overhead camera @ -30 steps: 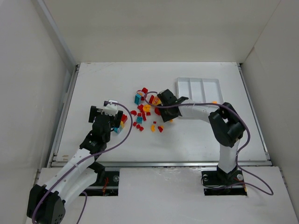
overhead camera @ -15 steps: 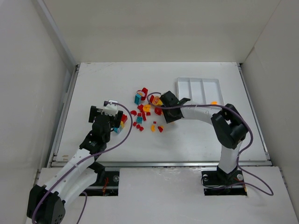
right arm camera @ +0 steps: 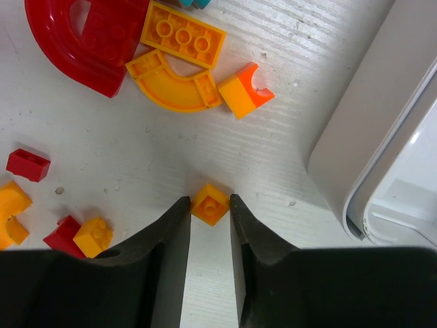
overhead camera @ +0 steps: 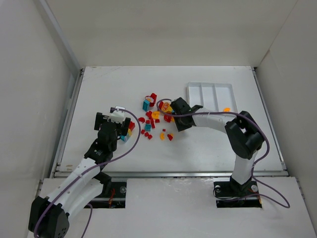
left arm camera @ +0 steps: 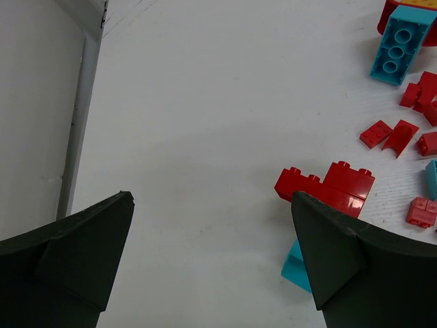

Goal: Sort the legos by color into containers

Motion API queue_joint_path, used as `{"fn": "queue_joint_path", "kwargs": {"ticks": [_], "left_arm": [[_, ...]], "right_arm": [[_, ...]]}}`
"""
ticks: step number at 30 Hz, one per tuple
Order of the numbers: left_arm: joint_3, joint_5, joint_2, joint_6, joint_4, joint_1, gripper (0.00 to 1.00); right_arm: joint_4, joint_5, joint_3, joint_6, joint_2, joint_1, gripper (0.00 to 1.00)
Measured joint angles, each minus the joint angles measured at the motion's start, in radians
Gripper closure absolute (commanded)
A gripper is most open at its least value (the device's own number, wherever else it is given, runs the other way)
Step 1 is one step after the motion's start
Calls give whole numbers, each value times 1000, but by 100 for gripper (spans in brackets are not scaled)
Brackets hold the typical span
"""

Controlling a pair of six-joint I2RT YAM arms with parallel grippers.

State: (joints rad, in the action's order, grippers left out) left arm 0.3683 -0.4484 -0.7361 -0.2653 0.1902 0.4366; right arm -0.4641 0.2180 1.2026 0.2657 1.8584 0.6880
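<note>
The legos [overhead camera: 153, 118] lie scattered mid-table in red, orange-yellow and teal. The white three-compartment tray [overhead camera: 188, 95] stands at the back right, and its rounded corner [right arm camera: 382, 137] shows in the right wrist view. My right gripper [overhead camera: 175, 118] [right arm camera: 209, 200] is down at the table by the pile's right edge. It is shut on a tiny one-stud orange-yellow brick [right arm camera: 209, 205], with both jaws touching its corners. My left gripper [overhead camera: 112, 125] [left arm camera: 212, 205] is open and empty over bare table at the left. A red brick [left arm camera: 326, 186] and a teal piece [left arm camera: 295, 265] lie by its right finger.
A red arch [right arm camera: 89, 41], a yellow three-stud plate [right arm camera: 183, 35] and a yellow curved piece [right arm camera: 174, 85] lie just beyond the right gripper. A teal brick [left arm camera: 399, 42] lies further out. One orange piece [overhead camera: 226, 109] sits in the near part of the tray's right compartment. White walls enclose the table.
My right gripper has shifted slightly toward the near right at the pile's edge. The left arm has not moved.
</note>
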Motion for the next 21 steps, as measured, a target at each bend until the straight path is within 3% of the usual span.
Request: {"fn": "queue_joint_path", "kwargs": {"ticks": [4, 9, 16, 21], "left_arm": [[0, 0, 0, 0, 0, 0, 0], [0, 0, 10, 0, 0, 0, 0], [0, 1, 11, 0, 0, 0, 0], [0, 5, 12, -6, 0, 0, 0]], "right_arm": [[1, -2, 0, 0, 1, 0, 91], [0, -1, 0, 0, -2, 0, 100], [-26, -48, 7, 13, -70, -44, 100], [-21, -92, 35, 56, -232, -228, 100]]}}
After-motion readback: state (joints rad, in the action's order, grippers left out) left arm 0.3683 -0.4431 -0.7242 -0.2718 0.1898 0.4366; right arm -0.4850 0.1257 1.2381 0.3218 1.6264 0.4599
